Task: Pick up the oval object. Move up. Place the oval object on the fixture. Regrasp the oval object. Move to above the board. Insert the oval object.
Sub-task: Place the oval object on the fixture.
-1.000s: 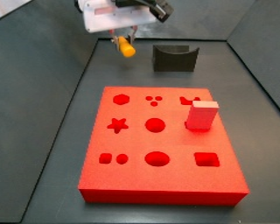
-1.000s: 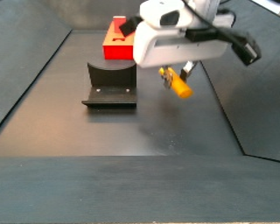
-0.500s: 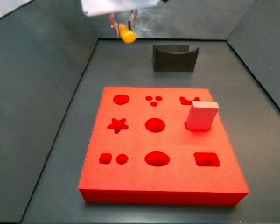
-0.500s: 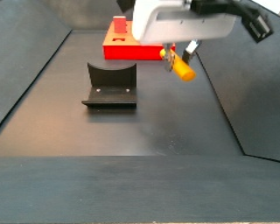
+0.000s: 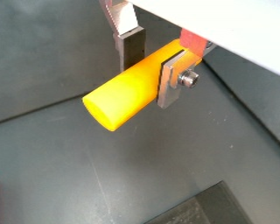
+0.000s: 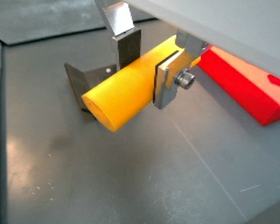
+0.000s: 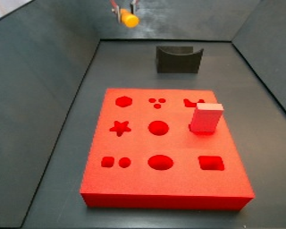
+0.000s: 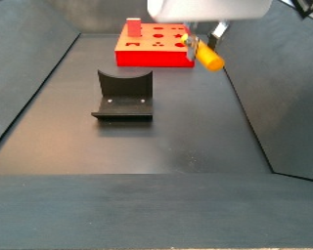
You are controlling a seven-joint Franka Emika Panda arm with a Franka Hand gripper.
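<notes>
My gripper (image 5: 150,65) is shut on the oval object (image 5: 116,96), a smooth yellow-orange peg clamped crosswise between the silver fingers (image 5: 171,79). Both wrist views show the same hold, with the gripper (image 6: 147,65) closed round the oval object (image 6: 119,94). In both side views the oval object (image 7: 130,19) (image 8: 210,59) hangs high above the floor, tilted. The dark fixture (image 7: 178,59) (image 8: 124,96) (image 6: 80,77) stands on the floor below, apart from the peg. Further off lies the red board (image 7: 170,179) (image 8: 154,47) (image 6: 241,80) with its shaped holes.
A pink-red cuboid block (image 7: 206,117) stands on the board near its right edge. Dark sloping walls (image 7: 44,54) enclose the grey floor (image 8: 146,146) on both sides.
The gripper has risen with the oval object still held, from just above the floor near the fixture to high in the frame. Nothing else moved.
</notes>
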